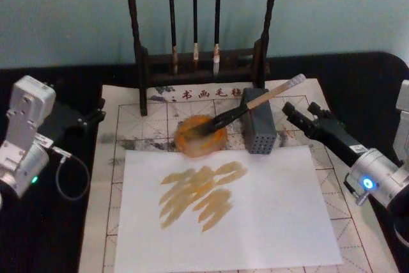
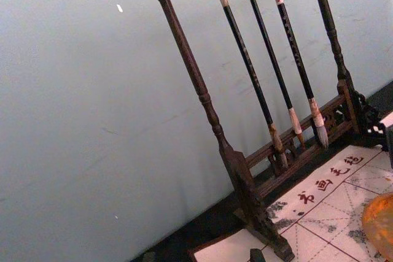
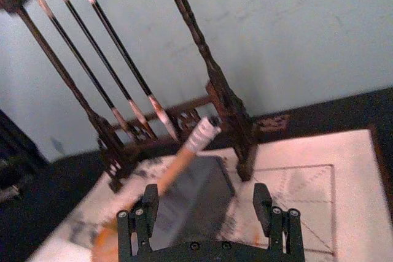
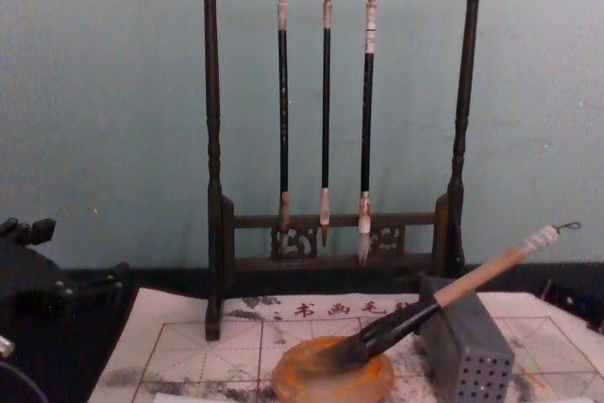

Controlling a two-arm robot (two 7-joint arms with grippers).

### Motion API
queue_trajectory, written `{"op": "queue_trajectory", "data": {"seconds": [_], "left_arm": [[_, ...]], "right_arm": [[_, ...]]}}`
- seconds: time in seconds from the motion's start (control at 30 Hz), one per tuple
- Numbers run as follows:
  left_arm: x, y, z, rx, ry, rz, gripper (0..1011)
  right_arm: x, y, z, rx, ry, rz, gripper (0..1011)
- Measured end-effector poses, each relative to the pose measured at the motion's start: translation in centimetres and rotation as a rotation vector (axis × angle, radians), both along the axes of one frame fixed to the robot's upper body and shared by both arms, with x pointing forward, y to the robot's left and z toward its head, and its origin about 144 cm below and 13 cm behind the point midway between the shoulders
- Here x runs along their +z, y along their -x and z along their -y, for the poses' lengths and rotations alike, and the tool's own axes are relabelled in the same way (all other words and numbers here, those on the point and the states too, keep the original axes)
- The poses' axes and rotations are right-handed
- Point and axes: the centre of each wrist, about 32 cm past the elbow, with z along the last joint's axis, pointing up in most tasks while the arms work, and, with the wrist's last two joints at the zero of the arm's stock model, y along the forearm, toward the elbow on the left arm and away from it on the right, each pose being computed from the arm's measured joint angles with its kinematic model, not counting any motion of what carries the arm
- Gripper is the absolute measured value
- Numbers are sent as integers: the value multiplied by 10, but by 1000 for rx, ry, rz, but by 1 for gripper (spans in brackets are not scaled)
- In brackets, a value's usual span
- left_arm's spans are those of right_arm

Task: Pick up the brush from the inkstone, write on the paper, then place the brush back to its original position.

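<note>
The brush (image 1: 255, 101) lies at a slant. Its dark bristles rest in the round orange inkstone (image 1: 190, 145) and its wooden handle leans on a grey perforated block (image 1: 259, 131). The chest view shows the same: brush (image 4: 444, 299), inkstone (image 4: 321, 379). The paper (image 1: 131, 119), with its red grid, lies beneath them. My right gripper (image 1: 299, 110) hovers just right of the block, open and holding nothing. In the right wrist view this gripper (image 3: 209, 213) faces the block (image 3: 190, 200) and the brush handle (image 3: 184, 157). My left gripper (image 1: 92, 116) is parked at the paper's left edge.
A plain white sheet (image 1: 268, 222) with tan brush strokes lies on the near part of the grid paper. A dark wooden rack (image 1: 137, 43) with three thin hanging brushes (image 4: 326, 110) stands at the back. Black cloth borders the paper on both sides.
</note>
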Motion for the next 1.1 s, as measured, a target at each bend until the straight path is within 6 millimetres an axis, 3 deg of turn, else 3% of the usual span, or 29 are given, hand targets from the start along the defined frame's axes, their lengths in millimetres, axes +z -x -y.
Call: {"op": "queue_trajectory", "data": {"seconds": [0.2, 0.47, 0.87, 1.1], "left_arm": [[0, 0, 0, 0, 0, 0, 1001], [0, 0, 0, 0, 0, 0, 1001], [0, 0, 0, 0, 0, 0, 1001], [0, 0, 0, 0, 0, 0, 1001]], "right_arm": [[-4, 1, 0, -54, 146, 12, 1000], [-12, -7, -15, -171, 264, 78, 1000], [-21, -11, -33, -219, 299, 143, 1000], [-21, -12, -33, -228, 291, 142, 1000]]}}
